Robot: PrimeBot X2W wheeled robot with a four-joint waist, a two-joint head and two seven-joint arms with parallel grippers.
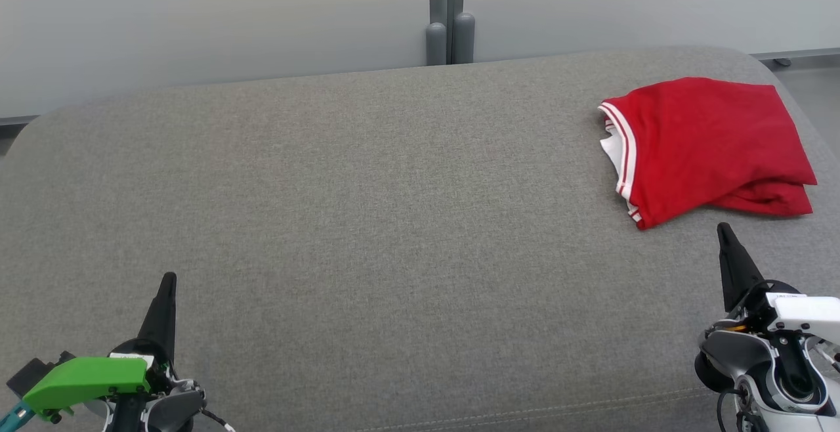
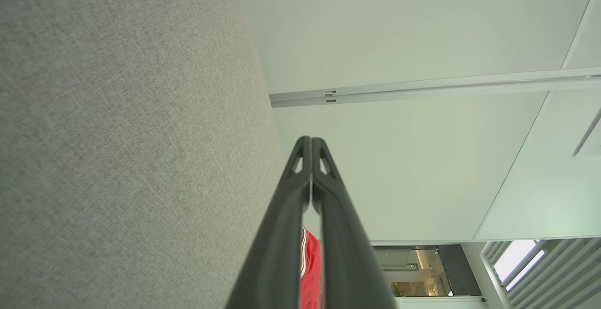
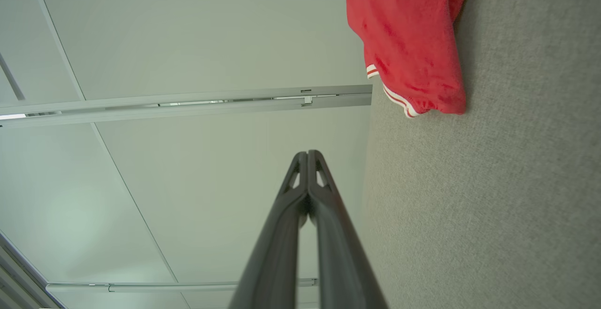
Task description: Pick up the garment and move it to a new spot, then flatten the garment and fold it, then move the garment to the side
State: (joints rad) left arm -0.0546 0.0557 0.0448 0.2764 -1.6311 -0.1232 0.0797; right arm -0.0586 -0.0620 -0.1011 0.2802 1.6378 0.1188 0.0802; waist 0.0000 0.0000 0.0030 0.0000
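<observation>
The red shirt (image 1: 705, 146) lies folded on the gray cushion (image 1: 367, 222). It sits at the far right side, near the cushion's back edge. It has white stripes along its left edge, and a bit of white shows inside. The bottom layer sticks out a little at the lower right.

The left claw (image 1: 168, 279) is at the near left of the cushion. Its two dark fingers are pressed together and hold nothing. It is well apart from the shirt.

The right claw (image 1: 723, 228) is at the near right. Its fingers are pressed together too, and it holds nothing. Its tip points up toward the shirt and is near the shirt's front edge, but it does not touch it.

Behind the cushion is a pale wall (image 1: 197, 18) with a gray post (image 1: 449, 25) in the middle.
</observation>
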